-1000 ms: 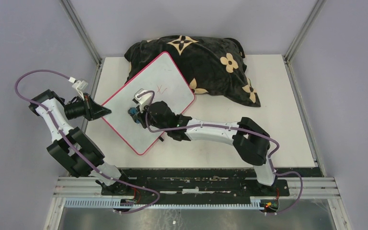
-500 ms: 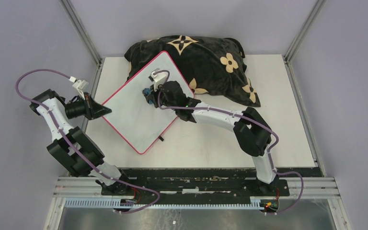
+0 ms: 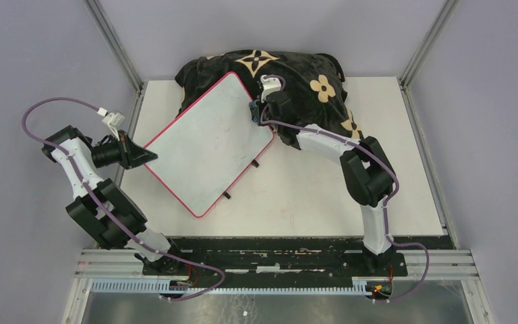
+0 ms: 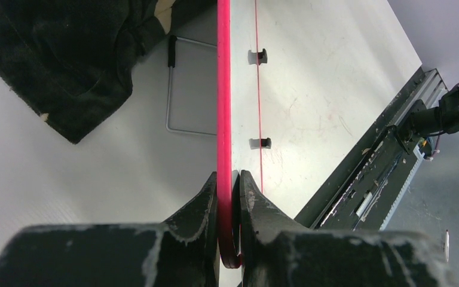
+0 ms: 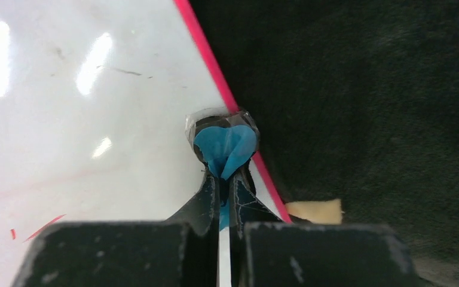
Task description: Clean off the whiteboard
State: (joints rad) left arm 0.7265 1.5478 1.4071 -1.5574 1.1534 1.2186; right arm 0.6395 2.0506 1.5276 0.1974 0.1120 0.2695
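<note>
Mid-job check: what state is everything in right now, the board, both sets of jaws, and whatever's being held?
whiteboard: left corner clamped, far corner lying over the cushion; mostly clean, with a few small red marks in the right wrist view.
left gripper: jaws shut on the whiteboard's red rim.
right gripper: jaws shut on the blue wiper.
blue wiper: pinched, at the board's rim beside the cushion.
cushion: lying flat, partly under the board.

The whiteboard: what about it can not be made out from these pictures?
- Top external: the few faint red marks on the whiteboard are too small to see clearly.
- Left wrist: board edge-on, writing face shown only as a narrow strip; left gripper covers the clamped rim.
- Right wrist: red traces cut off by the left edge; the right gripper hides the rest of its blue pad.
</note>
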